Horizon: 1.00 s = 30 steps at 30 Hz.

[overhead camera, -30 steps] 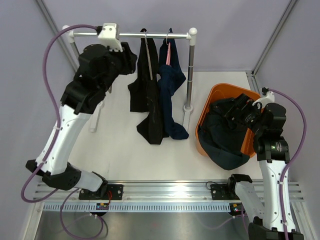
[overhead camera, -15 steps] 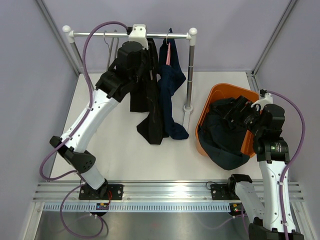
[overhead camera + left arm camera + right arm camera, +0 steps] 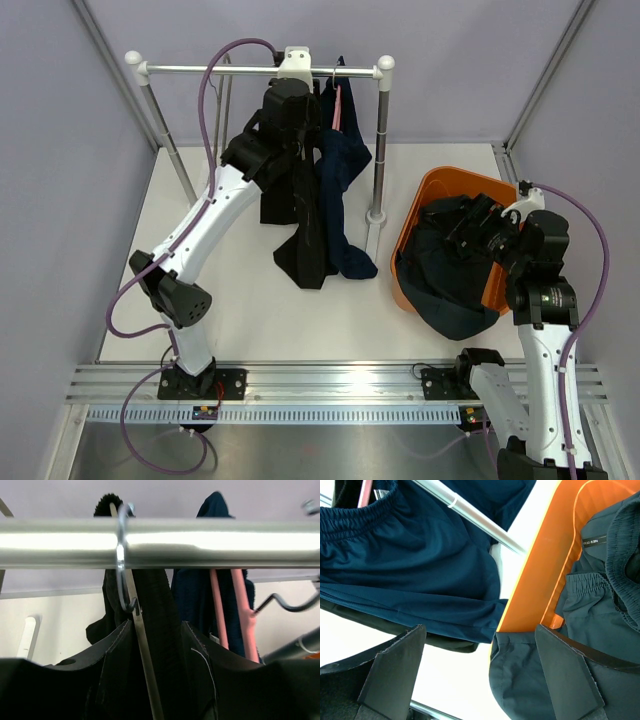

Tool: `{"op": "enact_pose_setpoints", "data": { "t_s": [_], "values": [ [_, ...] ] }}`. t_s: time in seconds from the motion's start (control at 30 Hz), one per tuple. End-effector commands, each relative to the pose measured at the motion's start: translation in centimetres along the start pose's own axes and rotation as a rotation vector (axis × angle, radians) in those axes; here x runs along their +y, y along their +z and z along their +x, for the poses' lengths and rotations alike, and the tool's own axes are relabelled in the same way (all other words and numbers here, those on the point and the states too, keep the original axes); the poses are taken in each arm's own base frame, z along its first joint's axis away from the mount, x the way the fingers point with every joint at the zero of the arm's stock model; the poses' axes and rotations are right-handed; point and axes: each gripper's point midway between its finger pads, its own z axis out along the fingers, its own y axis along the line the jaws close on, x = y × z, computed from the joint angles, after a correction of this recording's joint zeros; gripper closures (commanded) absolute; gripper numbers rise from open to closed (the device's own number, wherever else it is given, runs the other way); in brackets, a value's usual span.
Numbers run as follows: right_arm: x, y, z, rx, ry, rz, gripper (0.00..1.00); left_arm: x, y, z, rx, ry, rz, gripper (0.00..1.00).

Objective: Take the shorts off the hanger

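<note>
My left gripper sits just under the rail, near its right end, jaws half apart, with the black shorts and the thin metal stem of their hanger between the fingers. I cannot tell whether I am pinching cloth or only straddling it. That is the first risk. If I clamp stem and cloth together, any pull takes the hanger along, and its hook could slide along the rail or lift off, so the shorts come down on the hanger instead of off it. If I catch only a thin fold, the limp cloth may slip out as I draw away. The navy shorts on the pink hanger hang just beside, on the right, and a wide bite could snag them too. A hard sideways tug might also rock the whole rack on the table. My right gripper hangs with its jaws spread wide, holding nothing, over the rim of the basket at the table's right edge. The teal shorts lie there, draped over the near rim, and a careless brush could drag them out.
</note>
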Motion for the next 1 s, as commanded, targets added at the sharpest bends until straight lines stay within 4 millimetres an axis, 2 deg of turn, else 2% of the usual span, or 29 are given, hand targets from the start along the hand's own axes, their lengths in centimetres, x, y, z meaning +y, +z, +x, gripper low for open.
{"op": "enact_pose_setpoints", "data": {
  "t_s": [0.0, 0.13, 0.23, 0.33, 0.37, 0.4, 0.7, 0.77, 0.97],
  "values": [
    [0.9, -0.2, 0.6, 0.019, -0.023, -0.048, 0.01, 0.3, 0.6, -2.0, -0.077, -0.031, -0.053, 0.53],
    [0.8, -0.2, 0.8, 0.023, -0.033, -0.050, 0.00, 0.4, 1.3, -1.5, -0.077, -0.025, -0.074, 0.57],
    [0.7, -0.1, 0.9, 0.024, -0.035, -0.044, 0.00, 0.6, 1.3, -1.7, -0.082, -0.017, -0.087, 0.66],
    [0.5, -0.1, 1.0, 0.024, -0.038, -0.039, 0.00, 0.9, 1.0, -2.2, -0.087, 0.002, -0.092, 0.86],
    [0.5, 0.0, 1.0, 0.024, -0.038, -0.039, 0.00, 1.0, 0.8, -2.2, -0.080, 0.014, -0.093, 0.98],
    [0.6, 0.0, 1.0, 0.024, -0.039, -0.040, 0.01, 1.2, 0.6, -2.5, -0.083, 0.018, -0.097, 1.00],
    [0.3, 0.0, 0.9, 0.019, -0.046, -0.023, 0.01, 3.2, -4.4, -7.6, -0.135, 0.066, -0.070, 1.00],
    [0.2, 0.0, 0.9, 0.017, -0.050, -0.021, 0.01, 3.7, -5.6, -7.8, -0.121, 0.081, -0.061, 1.00],
    [0.2, 0.1, 0.6, 0.012, -0.055, -0.011, 0.01, 4.2, -7.3, -6.4, -0.074, 0.117, -0.025, 1.00]
  ]
}}
